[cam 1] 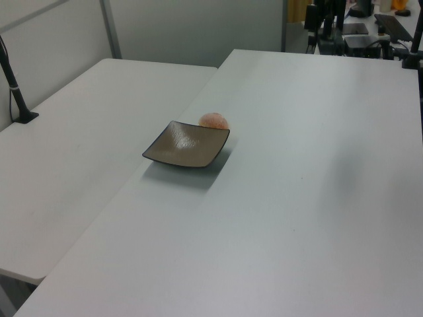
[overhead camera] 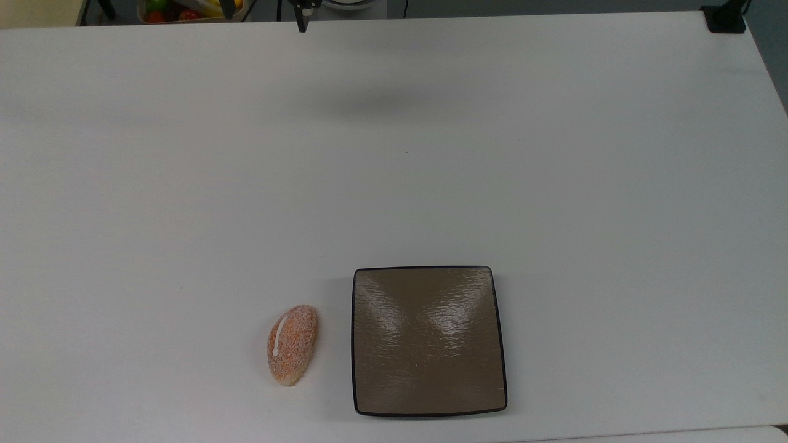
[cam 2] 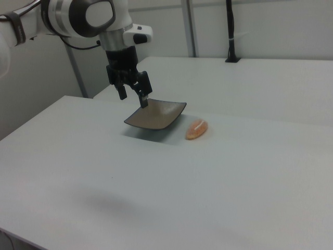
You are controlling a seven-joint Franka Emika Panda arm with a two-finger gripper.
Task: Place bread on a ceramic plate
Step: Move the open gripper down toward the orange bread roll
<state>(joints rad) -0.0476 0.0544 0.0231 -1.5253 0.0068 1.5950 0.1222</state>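
- Top view: the bread lies on the white tabletop, just beside the top view's left edge of the ceramic plate and apart from it by a narrow strip of bare surface. Its long axis runs roughly near to far, with the white stripe along its top. The plate holds nothing. At the far edge a dark finger of the gripper pokes into the picture, and a soft shadow lies on the tabletop below it. A tray of coloured fruit sits beyond the far edge.
- Left view: the plate sits near the seam with a second table, and the bread peeks out from behind the plate's far corner.
- Right view: the gripper hangs high above the tabletop, empty, its jaws spread fully wide. It appears in front of the plate, with the bread to the right view's right.
- Judgement: the pick has not begun, and the bread lies close to the plate's raised rim. A jaw coming down on the plate side could clip the rim and shove the plate. A grip across the roll's tapered ends could let it slip. A release near the rim could let the roll tip back off.
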